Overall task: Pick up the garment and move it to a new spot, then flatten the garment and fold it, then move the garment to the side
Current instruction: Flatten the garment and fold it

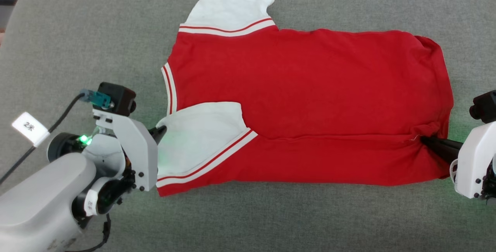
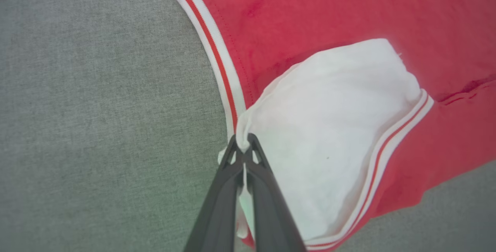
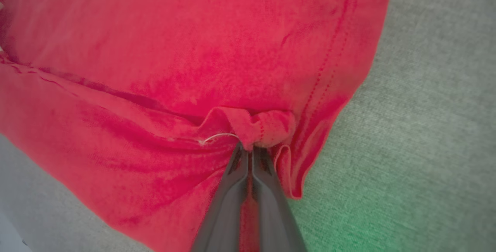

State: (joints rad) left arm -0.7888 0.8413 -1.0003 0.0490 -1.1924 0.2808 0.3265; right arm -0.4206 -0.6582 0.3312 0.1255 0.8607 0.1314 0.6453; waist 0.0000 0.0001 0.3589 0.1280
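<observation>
Left claw [image 1: 162,130] is clamped on the tip of the near white sleeve [image 1: 201,135], just beside the striped collar trim [image 1: 169,89]; a nub of white cloth pokes out past its tips. Right claw [image 1: 424,140] is clamped on a bunched bit of red hem [image 3: 267,128], with a loose thread [image 3: 217,137] just off its tips. The garment [image 1: 310,85] lies stretched between the two claws on the grey cloth-covered surface [image 1: 77,31], collar end at the left claw and hem end at the right. Its near long edge is already turned over onto the body, and that folded edge [image 1: 329,137] runs roughly claw to claw. The far sleeve [image 1: 228,7] lies flat beyond the left claw, not folded in yet. My read: this is the first lengthwise fold, at set-down. To do it well, hold both claws at the same height with even tension so the folded edge stays straight. Press the cloth down onto the body before opening. Open both claws together, then back each one out along its own fingers so nothing drags. The right-claw bunch will likely leave a pucker at the hem corner, so smooth it outward after release. Watch that the thread doesn't snag a tip. Containers: none are part of this job. The garment sits directly on the surface.
</observation>
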